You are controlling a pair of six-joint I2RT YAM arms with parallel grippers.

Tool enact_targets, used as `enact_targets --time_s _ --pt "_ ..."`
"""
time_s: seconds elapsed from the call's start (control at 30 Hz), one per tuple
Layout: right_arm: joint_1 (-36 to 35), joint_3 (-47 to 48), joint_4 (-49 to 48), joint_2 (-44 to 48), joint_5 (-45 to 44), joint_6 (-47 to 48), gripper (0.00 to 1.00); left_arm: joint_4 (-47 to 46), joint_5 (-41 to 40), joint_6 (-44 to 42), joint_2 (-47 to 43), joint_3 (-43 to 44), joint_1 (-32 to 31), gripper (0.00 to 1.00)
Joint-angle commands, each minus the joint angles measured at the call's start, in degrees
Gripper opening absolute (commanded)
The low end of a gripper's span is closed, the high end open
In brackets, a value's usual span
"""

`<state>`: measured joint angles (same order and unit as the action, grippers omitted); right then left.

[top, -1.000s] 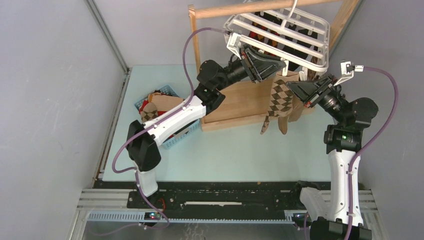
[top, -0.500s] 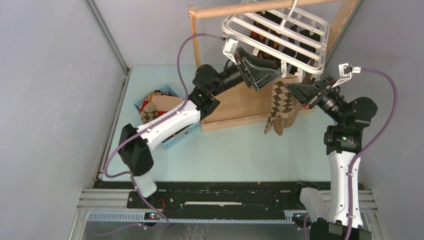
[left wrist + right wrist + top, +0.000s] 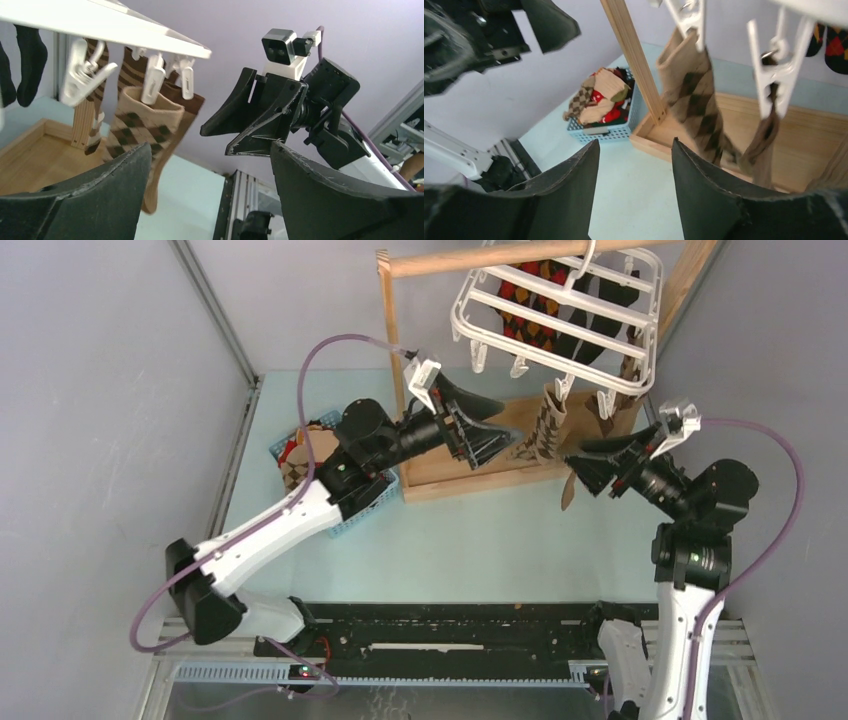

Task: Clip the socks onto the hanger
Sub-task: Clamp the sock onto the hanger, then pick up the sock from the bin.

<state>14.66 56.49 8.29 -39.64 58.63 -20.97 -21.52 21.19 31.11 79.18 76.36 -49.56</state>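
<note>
Both arms had drawn back from the frame since a second before, and both sets of jaws had come apart. The left gripper (image 3: 503,426) hovered with its fingers spread wide and nothing between them, pointing across at the right gripper (image 3: 577,471), which stood part open and equally bare, facing back toward it. Between and just above the two, the argyle sock (image 3: 545,425) hung free of both, pinched at its cuff by a white clip (image 3: 152,82) on the near edge of the hanger (image 3: 125,27). Its long axis ran close to straight down, cuff up and toe toward the wooden tray (image 3: 470,472) below. A plain brown sock (image 3: 768,135) hung just beside it from the next clip, also lengthwise down. Off to the left, more socks lay heaped in the blue basket (image 3: 624,131).
</note>
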Motion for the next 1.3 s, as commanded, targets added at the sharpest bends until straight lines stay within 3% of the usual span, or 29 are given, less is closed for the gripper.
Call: enact_targets --time_s 0.0,0.23,0.4,0.6,0.73,0.83,1.07,1.27 --pt "2.04 2.85 17.73 3.67 1.86 15.74 0.65 10.53 -1.96 -8.40 -6.89 -3.08 -1.61 0.93" --pt "7.46 5.82 38.52 7.76 0.31 35.00 0.83 21.99 -8.99 -15.24 -18.46 -11.02 -1.79 0.96" --pt "8.06 5.76 47.99 9.49 -3.65 42.89 0.98 30.75 -15.06 -19.80 -26.69 -14.89 -1.41 1.00" --pt "8.34 5.78 55.68 8.74 -5.32 48.64 1.00 39.62 -23.06 -20.18 -36.30 -20.15 0.99 1.00" --pt "8.60 5.77 59.56 8.42 -9.11 53.21 1.00 44.05 -32.99 -15.40 -42.77 -24.45 3.40 1.00" --pt "8.71 5.75 61.55 7.47 -12.85 56.45 1.00 46.18 -35.39 -13.17 -46.14 -27.31 5.41 1.00" --pt "9.05 5.31 60.60 5.34 -13.43 56.99 1.00 54.86 -35.93 -11.70 -43.64 -27.14 11.09 0.99" --pt "9.30 4.34 59.10 4.04 -10.03 56.54 1.00 60.66 -34.76 -15.78 -32.20 -21.90 23.45 0.88"
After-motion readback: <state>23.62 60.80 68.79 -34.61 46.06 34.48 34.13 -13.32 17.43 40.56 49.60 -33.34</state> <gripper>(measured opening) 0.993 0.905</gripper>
